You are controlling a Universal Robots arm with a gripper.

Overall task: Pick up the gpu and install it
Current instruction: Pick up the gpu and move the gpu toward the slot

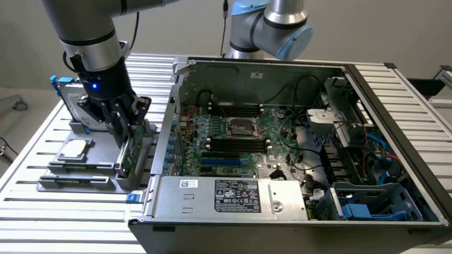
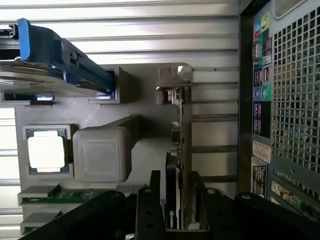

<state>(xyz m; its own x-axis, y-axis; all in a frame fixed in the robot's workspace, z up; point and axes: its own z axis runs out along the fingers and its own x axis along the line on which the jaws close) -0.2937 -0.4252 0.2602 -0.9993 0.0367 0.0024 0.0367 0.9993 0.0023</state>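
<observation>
Gpu [image 2: 184, 135] stands on edge, bracket end farthest from straddling end effector [image 2: 178, 182].

Exterior view: graphics card [image 1: 129, 156] partly hidden behind gripper [image 1: 129, 132]. Wrist view: card's near end buried between fingers [image 2: 150, 200]; hard drive [image 2: 50, 55] and computer case [image 2: 280, 100] both cut off at picture edges. Power supply label [image 1: 238, 196] print too small to read.

Small flat gpu card [image 1: 130, 154]: green circuit board, black cooler shroud [image 2: 171, 185] on one face, silver end bracket [image 2: 175, 79] at one end. It stands upright on its long edge in a slot of the grey plastic holder [image 1: 84, 182]. Not installed; it sits outside the open computer case [image 1: 268, 62], just beside its outer wall, on the exterior view's left.
</observation>
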